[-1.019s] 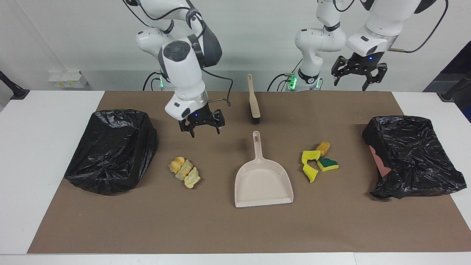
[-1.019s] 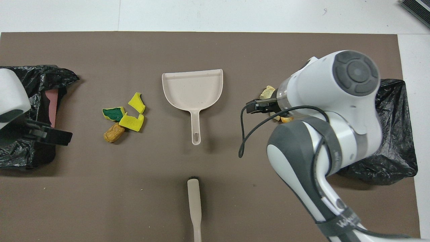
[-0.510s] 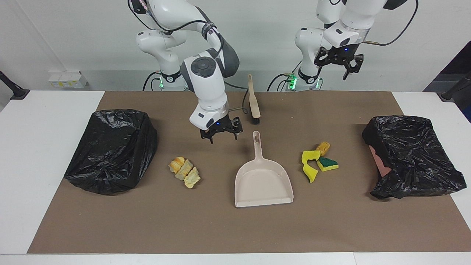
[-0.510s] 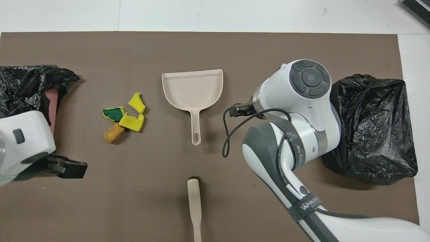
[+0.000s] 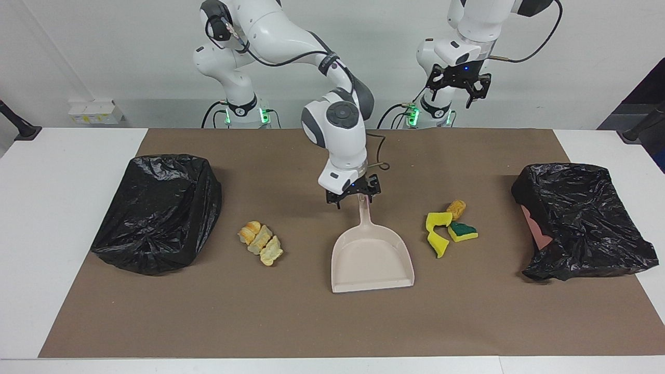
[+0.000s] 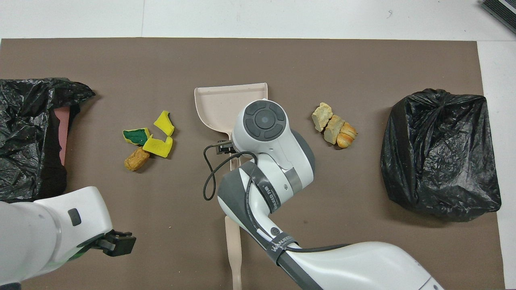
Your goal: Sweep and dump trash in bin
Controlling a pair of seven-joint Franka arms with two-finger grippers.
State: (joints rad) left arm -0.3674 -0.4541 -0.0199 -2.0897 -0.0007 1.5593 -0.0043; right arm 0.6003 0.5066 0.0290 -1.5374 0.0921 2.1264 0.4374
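Observation:
A beige dustpan (image 5: 372,258) (image 6: 217,105) lies mid-table, its handle (image 5: 364,209) pointing toward the robots. My right gripper (image 5: 354,199) hangs open over the handle's end, fingers either side of it; in the overhead view the right arm covers the handle. Trash lies in two heaps: pale chunks (image 5: 261,243) (image 6: 333,125) toward the right arm's end, yellow and green sponge pieces (image 5: 446,232) (image 6: 155,137) with an orange-brown lump (image 5: 457,209) (image 6: 136,159) toward the left arm's end. Black-bagged bins (image 5: 158,210) (image 5: 582,221) stand at both ends. My left gripper (image 5: 457,89) (image 6: 117,244) waits open, raised near its base.
The beige brush (image 6: 233,246) lies between the dustpan handle and the robots, partly under the right arm and hidden by it in the facing view. A brown mat (image 5: 311,322) covers the table. A pink wall (image 6: 62,129) shows at the bin by the left arm's end.
My right gripper has swung from beside its end's bin across to the dustpan handle and come lower. The left arm has drawn back toward its base.

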